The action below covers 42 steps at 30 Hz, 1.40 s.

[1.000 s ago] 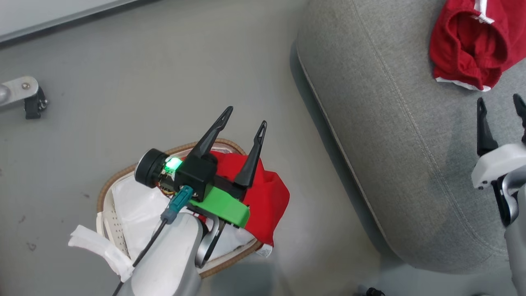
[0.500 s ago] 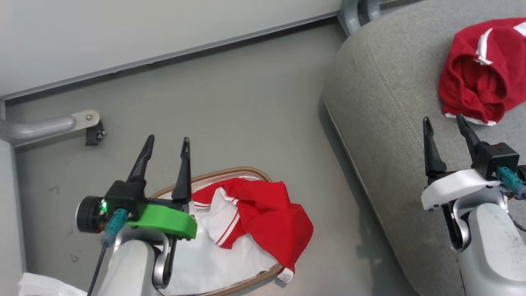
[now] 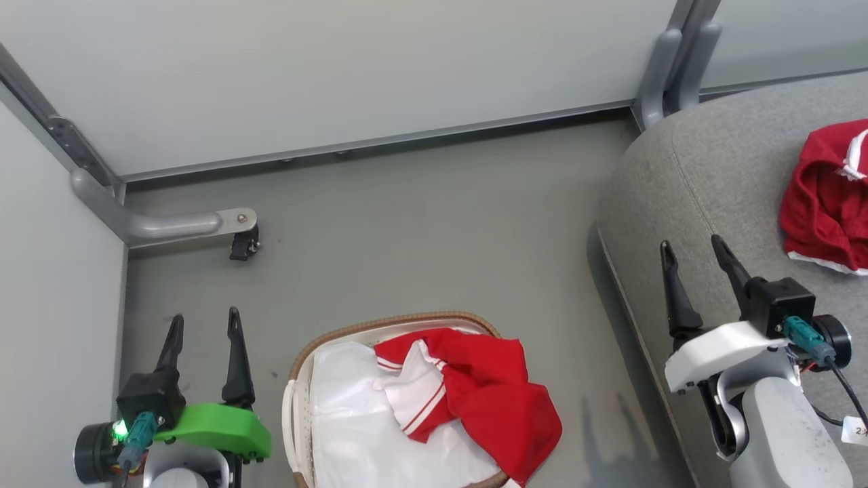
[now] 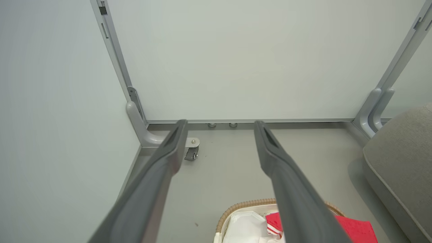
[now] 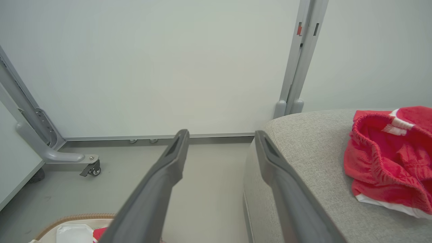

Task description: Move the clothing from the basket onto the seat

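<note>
We hold our left gripper (image 3: pixel 205 316) with its two long dark fingers spread wide and nothing between them, over the grey floor (image 3: pixel 420 224) to the left of the white perforated plastic basket (image 3: pixel 400 320) with its brown woven rim, apart from it. Our right gripper (image 3: pixel 692 242) is likewise spread and empty, above the left edge of the large grey fabric sofa (image 3: pixel 712 169).

One red garment with white trim (image 3: pixel 817 196) lies crumpled on the sofa, out toward its right side and apart from the right gripper; we judge that piece delivered. The other, a red garment with white stripes (image 3: pixel 488 386), sits in the basket, heaped on the white fabric liner (image 3: pixel 339 420) and spilling over the basket's right edge, the side nearer the sofa.

With both arms held out to either side, the basket lies open to our head camera. We judge the draped fold the easiest place to pinch next, since it stands clear of the liner, which should stay behind.
</note>
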Tool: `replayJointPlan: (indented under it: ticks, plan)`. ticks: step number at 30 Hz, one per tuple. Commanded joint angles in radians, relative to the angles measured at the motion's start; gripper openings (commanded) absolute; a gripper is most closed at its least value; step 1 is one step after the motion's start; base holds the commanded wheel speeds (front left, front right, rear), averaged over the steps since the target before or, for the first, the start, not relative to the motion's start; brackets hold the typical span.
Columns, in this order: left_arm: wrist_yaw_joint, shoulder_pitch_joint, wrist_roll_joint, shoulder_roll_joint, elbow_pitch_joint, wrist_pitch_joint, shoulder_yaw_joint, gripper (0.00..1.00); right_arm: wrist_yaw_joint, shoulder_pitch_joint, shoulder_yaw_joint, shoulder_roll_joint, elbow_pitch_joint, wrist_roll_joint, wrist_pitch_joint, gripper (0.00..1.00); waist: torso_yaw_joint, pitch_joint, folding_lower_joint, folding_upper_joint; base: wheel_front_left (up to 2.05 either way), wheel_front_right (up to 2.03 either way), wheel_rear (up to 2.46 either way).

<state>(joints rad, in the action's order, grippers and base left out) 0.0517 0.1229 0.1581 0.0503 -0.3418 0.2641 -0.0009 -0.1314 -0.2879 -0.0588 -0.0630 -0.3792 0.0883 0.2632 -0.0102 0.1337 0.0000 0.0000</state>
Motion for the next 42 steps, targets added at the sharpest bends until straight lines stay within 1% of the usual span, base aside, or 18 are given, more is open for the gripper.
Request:
replayJointPlan:
  ticks: [1,4,9,15,23,27,29,31,35,42]
  plan:
    - [0.001,-0.028,0.004,0.001,-0.005,0.0,0.005,1.0,0.001,0.021,0.003,-0.001,-0.006,0.003,0.002,1.0,0.036,-0.045,0.0,0.0,0.0,0.0,0.0]
    - [0.009,-0.056,0.011,0.001,-0.002,0.0,0.008,1.0,0.001,0.043,0.01,0.002,-0.015,0.007,0.002,1.0,0.038,-0.061,0.0,0.0,0.0,0.0,0.0]
    - [-0.001,-0.093,0.03,0.001,0.002,0.0,-0.001,1.0,0.001,0.074,0.019,0.005,-0.026,0.01,0.002,1.0,0.037,-0.079,0.0,0.0,0.0,0.0,0.0]
    - [0.009,-0.087,0.019,0.002,-0.006,0.0,-0.015,1.0,0.001,0.082,0.021,0.006,-0.031,0.005,0.002,1.0,0.031,-0.083,0.0,0.0,0.0,0.0,0.0]
    - [0.029,-0.046,0.027,0.001,-0.04,0.0,-0.056,1.0,0.001,0.045,0.037,0.003,-0.014,0.005,0.002,1.0,0.008,-0.036,0.0,0.0,0.0,0.0,0.0]
    - [0.036,-0.002,0.043,0.002,-0.064,0.0,-0.096,1.0,0.001,0.006,0.056,-0.001,0.011,0.014,0.002,1.0,-0.019,0.031,0.0,0.0,0.0,0.0,0.0]
    - [0.039,0.028,0.069,0.002,-0.082,0.0,-0.122,1.0,0.001,-0.02,0.067,-0.002,0.029,0.02,0.002,1.0,-0.037,0.073,0.0,0.0,0.0,0.0,0.0]
    - [0.044,0.064,0.069,0.002,-0.106,0.0,-0.15,1.0,0.001,-0.048,0.081,-0.003,0.047,0.027,0.002,1.0,-0.059,0.118,0.0,0.0,0.0,0.0,0.0]
    - [0.05,0.148,0.088,0.002,-0.177,0.0,-0.205,1.0,0.001,-0.105,0.113,-0.001,0.098,0.038,0.002,1.0,-0.11,0.217,0.0,0.0,0.0,0.0,0.0]
    - [0.061,0.317,0.078,0.003,-0.327,0.0,-0.292,1.0,0.001,-0.202,0.146,0.005,0.166,0.065,0.002,1.0,-0.188,0.387,0.0,0.0,0.0,0.0,0.0]
